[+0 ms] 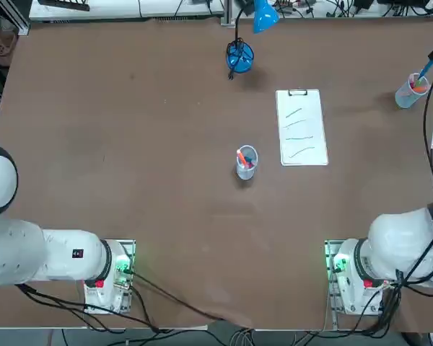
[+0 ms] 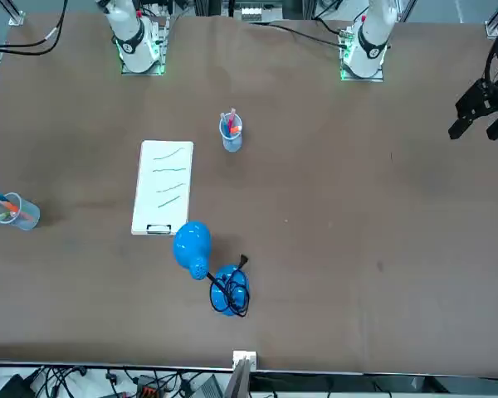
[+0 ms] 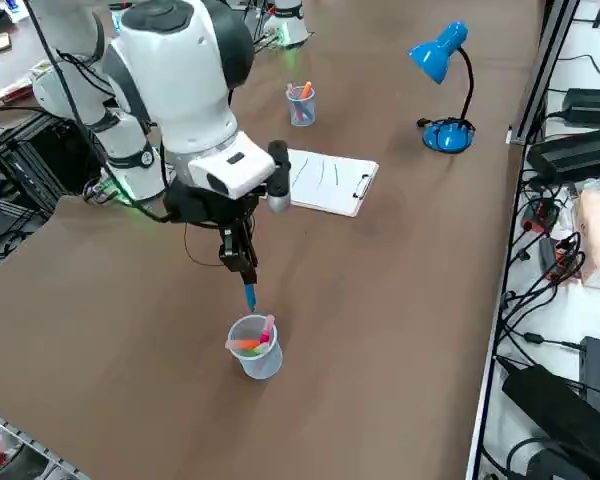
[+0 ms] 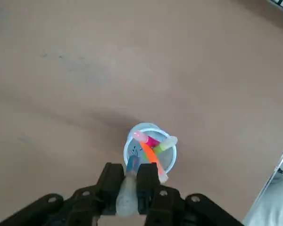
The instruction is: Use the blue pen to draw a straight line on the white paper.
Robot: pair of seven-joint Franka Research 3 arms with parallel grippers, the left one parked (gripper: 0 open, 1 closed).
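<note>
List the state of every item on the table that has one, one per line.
Right end effector: shut on the blue pen, above the near cup.
Blue pen: held upright, tip at the cup's rim.
Near cup: upright, holding pens.
White paper: flat, clipped, bearing strokes.
Middle cup: upright, holding pens.

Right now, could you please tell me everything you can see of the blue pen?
The blue pen is a thin cyan stick, held near-upright in the shut right end effector. Its lower tip hangs just over the rim of a clear plastic cup of orange, pink and green pens, far from the white paper.
</note>
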